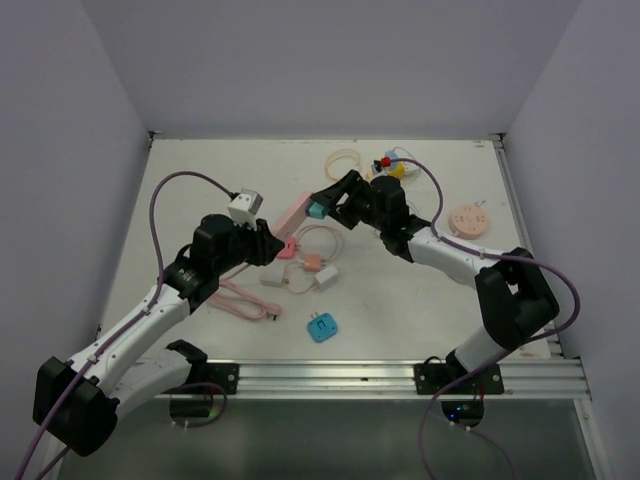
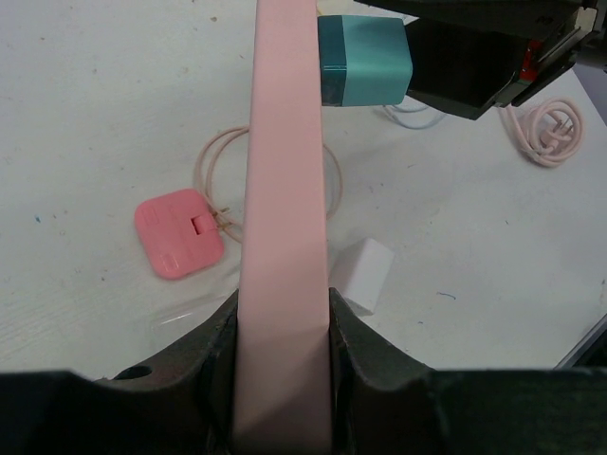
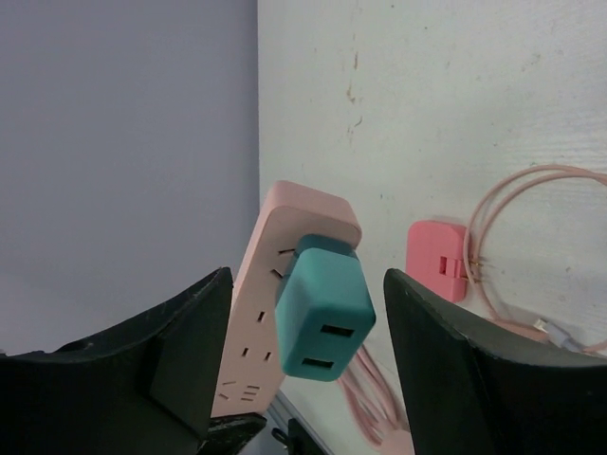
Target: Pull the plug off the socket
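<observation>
Nearest me, by the middle of the near edge, a small blue adapter (image 1: 322, 327) lies on the worktop with a coil of pink cable (image 1: 245, 303) to its left; neither concerns the job. Just beyond them my left gripper (image 2: 283, 327) is clamped tight on the near end of the pink power strip (image 2: 285, 171). The strip appears raised off the surface and points toward the far edge. Below it in the left wrist view a pink square adapter (image 2: 178, 232) and a white charger (image 2: 365, 275) lie flat on the table. At the strip's far end, roughly mid-table, the teal plug (image 3: 324, 308) is seated in its socket, its body flush against the strip's face with no prongs showing. My right gripper (image 1: 338, 195) reaches in from the right-hand side, and its jaws stand wide on either side of the plug — the right wrist view shows a gap between each finger and the teal body, so nothing is gripped there. Farther out, a round peach disc (image 1: 468, 220) near the right edge and loose cable loops (image 1: 345, 160) along the far edge sit well apart from the work. As I judge it, the bracing half is done and the right hand is lined up, but the real work is left — closing on the plug and drawing it straight out of the strip.
</observation>
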Available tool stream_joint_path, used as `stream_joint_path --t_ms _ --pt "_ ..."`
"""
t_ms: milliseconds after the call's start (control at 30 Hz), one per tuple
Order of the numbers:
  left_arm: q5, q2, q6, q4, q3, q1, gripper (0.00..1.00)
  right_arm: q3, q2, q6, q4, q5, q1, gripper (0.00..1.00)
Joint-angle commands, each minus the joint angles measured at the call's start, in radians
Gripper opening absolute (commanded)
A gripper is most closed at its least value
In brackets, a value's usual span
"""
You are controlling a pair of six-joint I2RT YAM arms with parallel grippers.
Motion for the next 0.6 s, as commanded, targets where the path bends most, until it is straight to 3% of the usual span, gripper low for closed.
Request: stream_joint_path --t_ms 0,367,433,467,567 --pt "0.028 -0.031 0.001 0.156 -0.001 0.004 0.0 0.036 0.022 0.059 0.085 -0.02 0.001 0.66" --pt "0.0 -0.026 0.001 0.183 -0.02 0.004 0.0 0.013 0.036 0.105 0.093 -0.085 0.009 0.41" --pt "-0.013 -0.022 0.002 0.181 -0.021 0.004 0.0 0.002 0.029 0.106 0.091 -0.083 0.007 0.3" --pt "-0.026 -0.022 0.001 0.178 -0.023 0.004 0.0 0.001 0.022 0.105 0.088 -0.083 0.007 0.18" --pt "-0.118 -0.015 -0.004 0.143 -0.021 0.004 0.0 -0.001 0.012 0.102 0.065 -0.095 0.007 0.0"
